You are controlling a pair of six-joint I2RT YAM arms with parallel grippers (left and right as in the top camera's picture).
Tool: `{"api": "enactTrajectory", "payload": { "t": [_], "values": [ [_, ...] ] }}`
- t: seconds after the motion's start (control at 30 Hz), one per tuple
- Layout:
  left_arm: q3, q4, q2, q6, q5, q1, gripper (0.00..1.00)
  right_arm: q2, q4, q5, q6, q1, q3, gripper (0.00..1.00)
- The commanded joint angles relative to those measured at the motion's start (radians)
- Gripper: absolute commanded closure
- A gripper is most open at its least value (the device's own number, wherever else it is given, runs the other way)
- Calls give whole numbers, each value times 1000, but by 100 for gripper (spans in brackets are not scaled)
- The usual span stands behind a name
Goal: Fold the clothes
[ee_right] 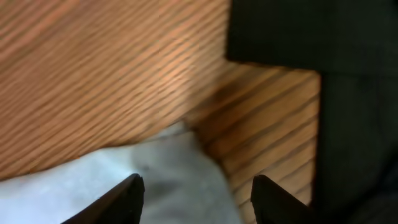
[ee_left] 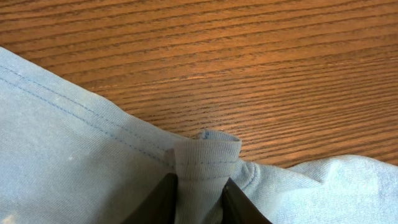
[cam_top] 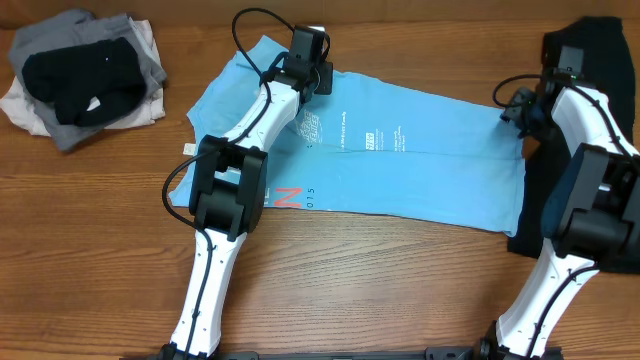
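Shirt position: the sky-blue T-shirt is spread flat across the middle of the worktop, print upward, with its right edge meeting the black garment.
Left pincer: it is closed on a small tuck of the shirt's far edge, and a stitched hem is seen pinched between the fingers.
Right pincer: it is held open with fingers well apart, above the shirt's far right corner. Nothing is gripped.
Step judged: a second hold on the far edge is wanted, so that this edge can be carried over toward the near one.
Good practice: only blue cloth should be taken by the right pincer, since the black garment lies just beside the corner and could be caught with it. Both holds are best raised together and level, so that a straight crease is formed.
Risk: the left hold is narrow, so a sharp pull may let it slip.
Elsewhere: a pile of clothes — grey, black and white — is left at the far left corner.
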Motion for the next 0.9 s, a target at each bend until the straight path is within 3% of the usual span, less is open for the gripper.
{"api": "enactTrajectory", "payload": {
  "t": [0.0, 0.3, 0.43, 0.57, 0.87],
  "values": [
    [11, -2, 15, -6, -12, 5, 75, 10, 23, 6, -4, -5, 3, 40],
    [11, -3, 15, -6, -12, 5, 74, 13, 82, -81, -3, -4, 3, 42],
    [11, -3, 15, -6, -12, 5, 74, 13, 93, -80, -3, -4, 3, 46],
    [11, -2, 15, -6, -11, 5, 74, 13, 103, -82, -3, -4, 3, 56],
    [11, -3, 15, -5, -11, 5, 73, 51, 111, -84, -3, -4, 3, 55]
  ]
}}
